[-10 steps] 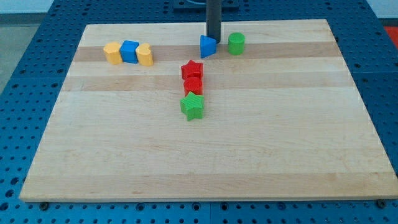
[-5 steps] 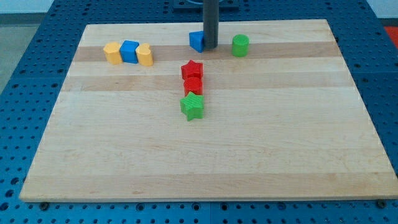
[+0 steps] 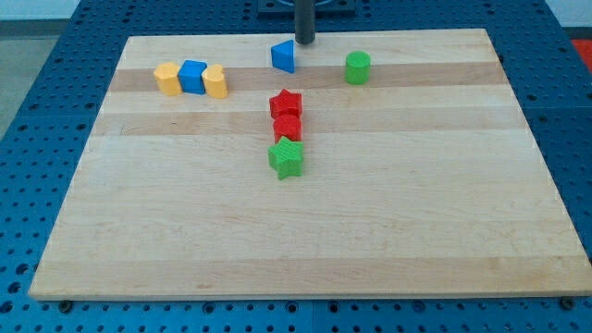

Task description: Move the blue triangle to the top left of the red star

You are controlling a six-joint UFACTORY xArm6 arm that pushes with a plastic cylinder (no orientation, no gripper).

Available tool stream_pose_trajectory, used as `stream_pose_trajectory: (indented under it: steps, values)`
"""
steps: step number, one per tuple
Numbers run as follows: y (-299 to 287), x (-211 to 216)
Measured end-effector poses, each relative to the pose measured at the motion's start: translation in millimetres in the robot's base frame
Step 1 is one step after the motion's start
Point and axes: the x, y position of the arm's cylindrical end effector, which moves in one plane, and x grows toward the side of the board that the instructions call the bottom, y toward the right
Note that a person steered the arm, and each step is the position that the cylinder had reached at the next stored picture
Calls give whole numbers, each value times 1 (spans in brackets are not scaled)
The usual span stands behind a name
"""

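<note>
The blue triangle point(image 3: 284, 56) lies near the top edge of the desk point(image 3: 305, 231), above the red star point(image 3: 286, 103) and a little toward the view's left of it, with a clear strip of wood between the two. For the task this looks already close to what is asked: the triangle is up and slightly left of the star, though more above than to the left, so I judge one more small push toward the view's left may be useful.

My tip point(image 3: 303, 43) stands just beside the triangle, at its upper right, close to the desk's top edge. I cannot tell if it touches the block. This side makes sense, because a push from the upper right sends the block leftward. There is no hand on this arm, only the rod, so nothing is opened or closed.

The triangle is a small block of strong blue, with a flat top face, and one point turns to the view's upper right.

The other blocks are apart from this work. Below the red star a second red block point(image 3: 288, 127) touches it, and a green star point(image 3: 287, 158) follows. A green cylinder point(image 3: 357, 67) stands to the view's right of the triangle.
</note>
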Motion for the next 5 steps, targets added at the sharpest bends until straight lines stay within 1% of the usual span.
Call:
stream_pose_trajectory:
  steps: [1,2,4,5]
  values:
    - [-11,6]
    - [-25,30]
    - [-58,99]
    - [-65,109]
